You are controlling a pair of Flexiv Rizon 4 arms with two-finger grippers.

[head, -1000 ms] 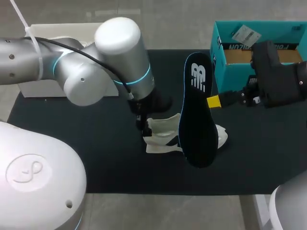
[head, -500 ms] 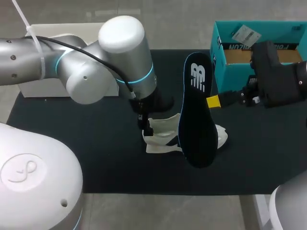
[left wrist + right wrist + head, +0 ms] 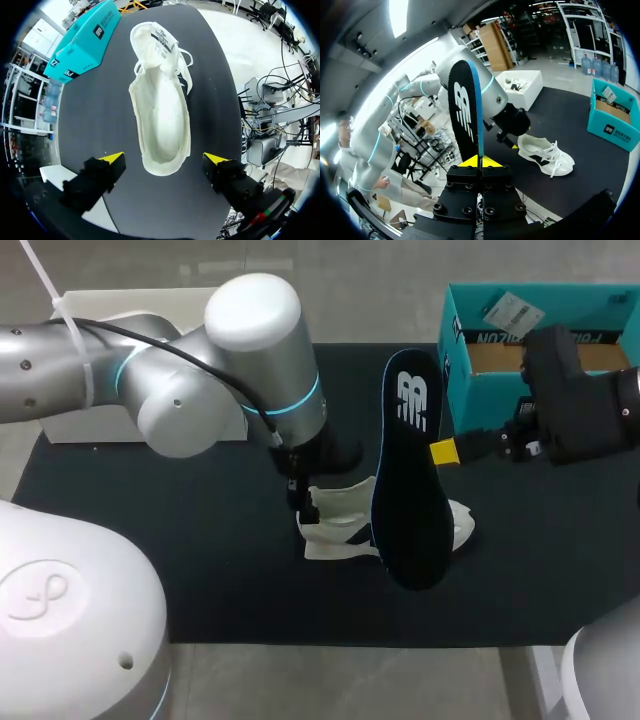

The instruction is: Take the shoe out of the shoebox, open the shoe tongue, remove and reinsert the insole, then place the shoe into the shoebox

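Note:
A white shoe (image 3: 345,525) lies on its sole on the black mat (image 3: 150,530), its opening facing up and empty inside (image 3: 162,100). My left gripper (image 3: 165,158) hangs open right above the heel, one yellow tip on each side and clear of it; in the head view the left gripper (image 3: 298,495) is mostly hidden under its wrist. A dark blue insole (image 3: 410,470) with a white logo stands on edge in the air over the shoe's toe. My right gripper (image 3: 447,452) is shut on the insole's edge (image 3: 465,110). The teal shoebox (image 3: 545,325) stands open at the back right.
A white box (image 3: 90,420) sits at the back left behind my left arm. My left arm's thick links (image 3: 230,370) hang over the mat's left half. Bare mat lies in front of the shoe and to its left.
My left arm's big white link shifted slightly to the left. The shoe, the insole and both grippers stay as they were.

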